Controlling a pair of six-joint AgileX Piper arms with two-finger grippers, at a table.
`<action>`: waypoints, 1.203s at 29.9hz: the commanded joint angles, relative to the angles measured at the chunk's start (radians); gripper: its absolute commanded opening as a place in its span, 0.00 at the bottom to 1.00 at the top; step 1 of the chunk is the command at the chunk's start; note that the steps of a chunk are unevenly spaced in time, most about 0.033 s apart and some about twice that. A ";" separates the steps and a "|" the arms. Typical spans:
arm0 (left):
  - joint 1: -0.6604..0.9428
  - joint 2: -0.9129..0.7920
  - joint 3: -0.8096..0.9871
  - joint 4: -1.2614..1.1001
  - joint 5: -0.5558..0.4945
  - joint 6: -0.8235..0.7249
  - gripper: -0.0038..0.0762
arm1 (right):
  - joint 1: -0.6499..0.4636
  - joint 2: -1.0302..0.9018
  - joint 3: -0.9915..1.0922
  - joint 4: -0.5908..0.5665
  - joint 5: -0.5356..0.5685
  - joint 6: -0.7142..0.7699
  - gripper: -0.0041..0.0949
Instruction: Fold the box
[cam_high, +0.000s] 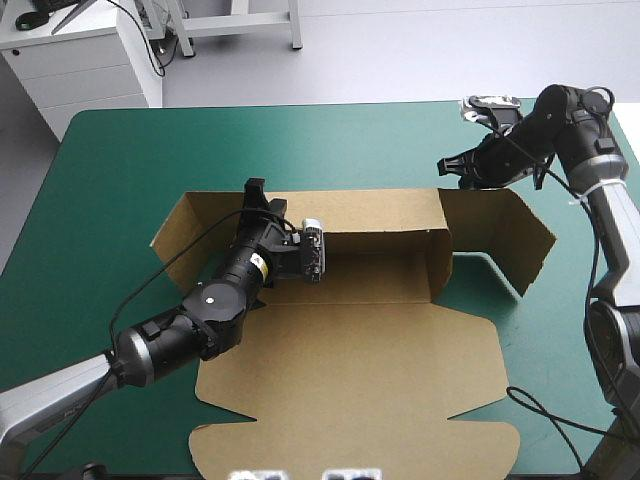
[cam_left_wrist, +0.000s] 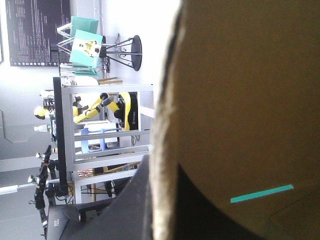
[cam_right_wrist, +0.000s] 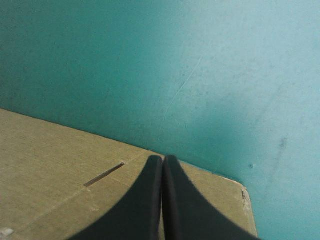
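Position of the box (cam_high: 350, 370): centre and lower half of the high view, on the teal-green cover (cam_high: 120, 170). The brown board is partly formed. A long wall (cam_high: 370, 210) stands raised across the middle of the frame, and a short side wall (cam_high: 440, 245) stands at its right end. One side flap (cam_high: 185, 232) extends left of centre and another (cam_high: 510, 240) extends right of centre. The large lid panel lies flat toward the bottom edge of the frame.

Left gripper (cam_high: 256, 192): located left of centre in the high view, at the left end of the raised long wall. In the left wrist view its black fingers (cam_left_wrist: 135, 210) sit on either side of the board edge, all but closed, clamping the box wall.

Right gripper (cam_high: 447, 165): located upper right of the high view, above the far edge of the right flap. In the right wrist view the fingers meet in one pointed arch with nothing held. A board corner with a narrow slot (cam_right_wrist: 104, 174) lies under them.
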 joint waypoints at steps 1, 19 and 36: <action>-0.004 -0.031 -0.022 0.038 0.040 -0.030 0.04 | 0.004 -0.056 0.025 0.025 0.007 0.005 0.03; -0.004 -0.030 -0.022 0.038 0.048 -0.042 0.04 | 0.002 -0.246 0.305 0.150 -0.036 -0.158 0.03; -0.004 -0.030 -0.022 0.038 0.016 -0.038 0.04 | 0.002 -0.574 0.833 0.516 -0.584 -0.711 0.03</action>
